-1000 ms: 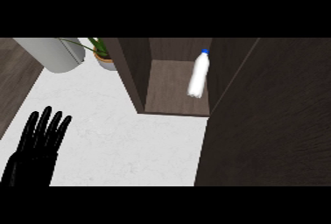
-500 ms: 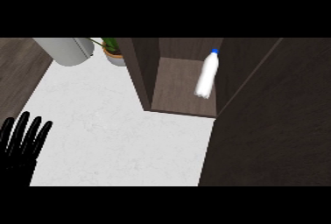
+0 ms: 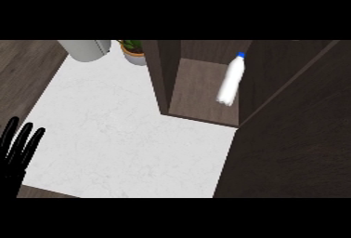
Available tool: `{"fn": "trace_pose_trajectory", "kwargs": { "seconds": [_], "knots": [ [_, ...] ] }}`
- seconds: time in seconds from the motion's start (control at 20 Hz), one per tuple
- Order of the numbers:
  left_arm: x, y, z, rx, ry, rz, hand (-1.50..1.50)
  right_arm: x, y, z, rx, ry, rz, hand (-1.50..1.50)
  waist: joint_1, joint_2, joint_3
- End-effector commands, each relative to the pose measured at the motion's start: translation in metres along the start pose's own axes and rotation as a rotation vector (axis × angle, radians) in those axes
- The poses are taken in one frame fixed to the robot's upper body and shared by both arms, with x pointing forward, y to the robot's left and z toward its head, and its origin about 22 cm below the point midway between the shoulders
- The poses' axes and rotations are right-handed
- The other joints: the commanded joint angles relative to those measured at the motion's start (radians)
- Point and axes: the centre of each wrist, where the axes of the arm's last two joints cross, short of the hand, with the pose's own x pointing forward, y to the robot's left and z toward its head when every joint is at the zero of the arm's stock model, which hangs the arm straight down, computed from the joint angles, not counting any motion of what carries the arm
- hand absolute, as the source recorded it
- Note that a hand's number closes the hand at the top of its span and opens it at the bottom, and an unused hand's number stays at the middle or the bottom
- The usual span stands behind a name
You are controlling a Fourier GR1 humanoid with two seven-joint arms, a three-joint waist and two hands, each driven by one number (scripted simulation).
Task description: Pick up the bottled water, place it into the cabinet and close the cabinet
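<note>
**Bottle in the cabinet, door not yet shut**

The bottle (image 3: 230,83) stands inside the cabinet (image 3: 205,100), close against the right inner wall, blue cap up and leaning slightly. Nothing holds it. The compartment is open to view, and the door (image 3: 295,125) fills the right side of the head view as a broad dark panel, swung out over the table (image 3: 130,135).

Judging from this, placing is done and closing is what remains. To do that well, the push should land on the door's outer face, well away from the hinge side, and follow the door's arc until it meets the cabinet front. The bottle sits near the right wall, so the door should be swung steadily so it does not jar the bottle over.

The left hand (image 3: 17,148) shows at the lower left edge, beside the table's edge, fingers straight and spread, pointing up, holding nothing and touching nothing that can be seen. The right hand is out of view.

On the table's far left stand a pale grey canister (image 3: 86,49) and a potted plant (image 3: 133,52), well apart from the door's path.
</note>
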Motion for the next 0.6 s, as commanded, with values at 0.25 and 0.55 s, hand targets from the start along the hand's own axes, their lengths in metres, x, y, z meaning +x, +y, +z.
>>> {"fn": "trace_pose_trajectory", "kwargs": {
  "seconds": [0.25,0.55],
  "knots": [
    [0.007,0.002,-0.005,-0.046,0.013,0.013,-1.50,0.014,0.001,-0.020,0.254,0.009,0.113,-1.50,0.063,0.009,-0.009],
    [0.014,0.010,-0.007,-0.052,0.017,-0.013,-1.50,0.016,-0.007,-0.028,0.295,-0.018,0.163,1.50,0.071,0.006,-0.010]
  ]
}}
